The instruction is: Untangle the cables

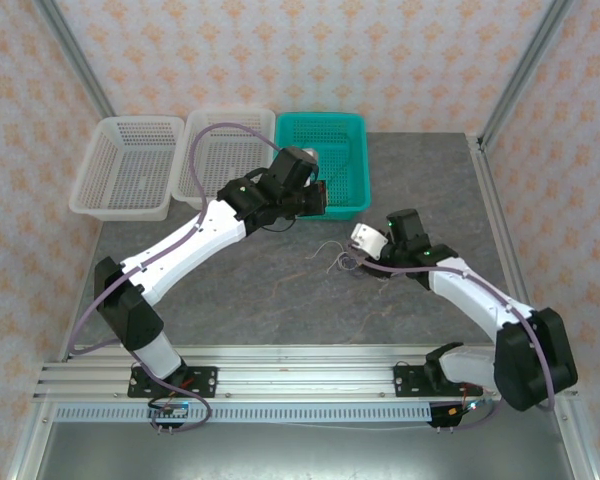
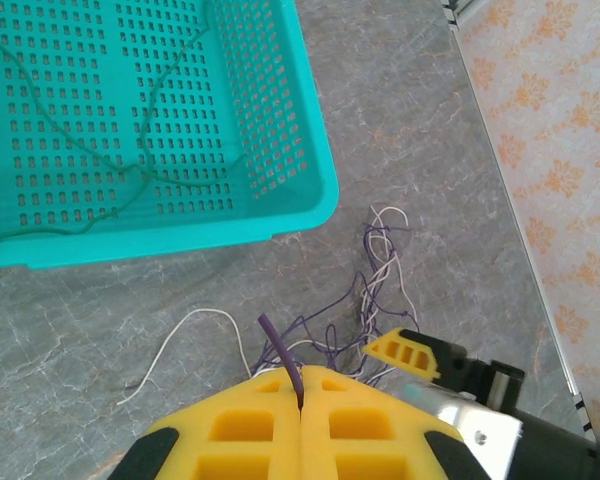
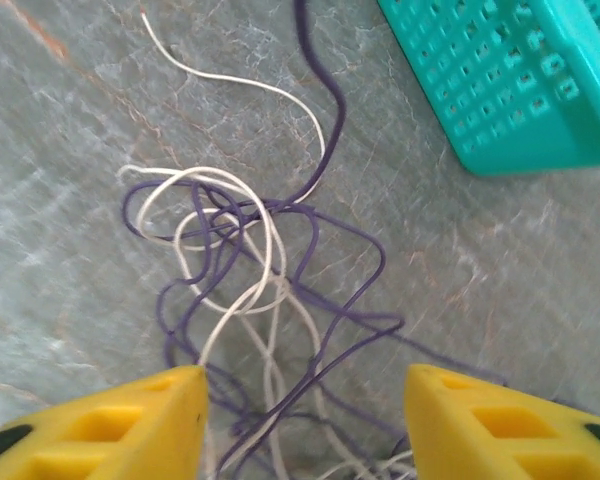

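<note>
The cables form a tangle of purple and whitish strands (image 3: 260, 290) on the grey table, seen in the top view as a small knot (image 1: 345, 262). My left gripper (image 2: 300, 385) is shut on the end of the purple cable (image 2: 278, 345), which sticks up from between its yellow pads; it hovers by the teal basket (image 1: 315, 197). A green cable (image 2: 140, 170) lies inside the teal basket (image 2: 180, 235). My right gripper (image 3: 305, 400) is open and low over the tangle, with strands lying between its fingers (image 3: 130, 420). A whitish strand (image 2: 195, 315) trails left.
Two white baskets (image 1: 130, 165) (image 1: 220, 160) stand at the back left beside the teal basket (image 1: 345, 160). The right gripper's yellow finger (image 2: 405, 350) sits well below my left one. Frame posts and patterned walls bound the table.
</note>
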